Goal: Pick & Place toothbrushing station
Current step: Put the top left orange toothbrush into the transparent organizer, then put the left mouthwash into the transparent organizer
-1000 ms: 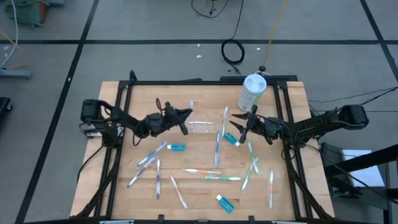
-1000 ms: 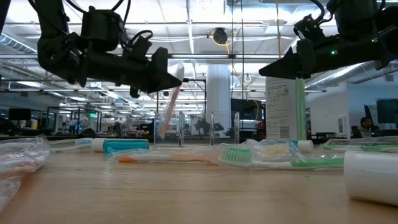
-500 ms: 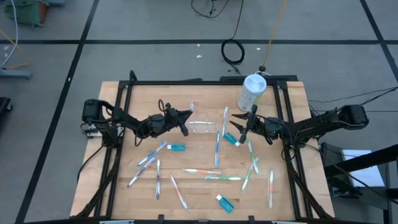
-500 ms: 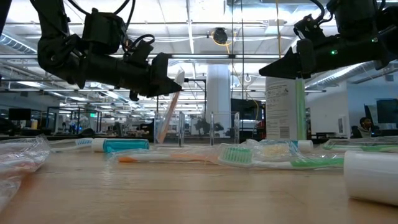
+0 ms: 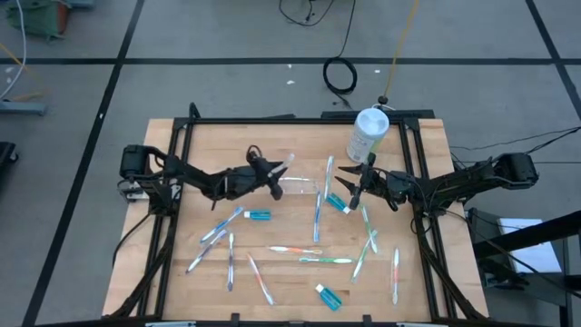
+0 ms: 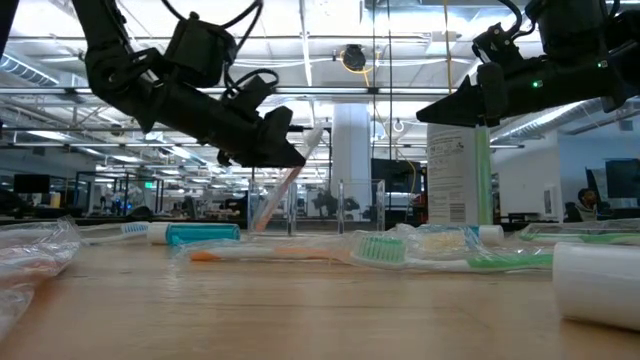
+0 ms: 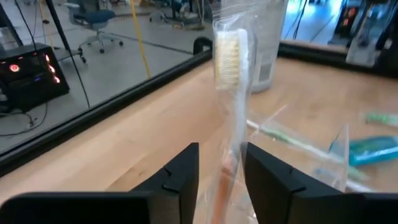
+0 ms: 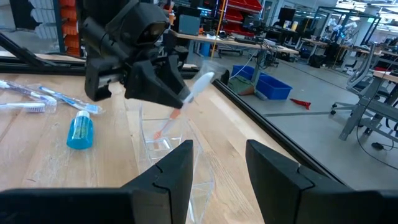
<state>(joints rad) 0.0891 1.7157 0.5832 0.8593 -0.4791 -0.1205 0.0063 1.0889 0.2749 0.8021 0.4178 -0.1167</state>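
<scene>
From above, toward the table's [image 5: 209, 136] far edge: left gripper [image 5: 275, 178] parted around wrapped toothbrush [image 5: 283, 166], poised over toothbrushing station [image 5: 297, 184], probably for slotting. Low down: brush tilted. Right wrist: right gripper [image 8: 217, 165] parted, empty (waiting beside the station).

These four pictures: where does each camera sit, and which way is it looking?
High view: above the table, looking straight down; both arms show, left end effector and right end effector.
Low view: at table-top height, looking level across into the room; both arms come in from above.
Left wrist view: on the left arm, looking past its own fingers at the wrapped toothbrush between them.
Right wrist view: on the right arm, facing the left end effector over the clear holder.
Shared: that toothbrush appears in all four.
</scene>
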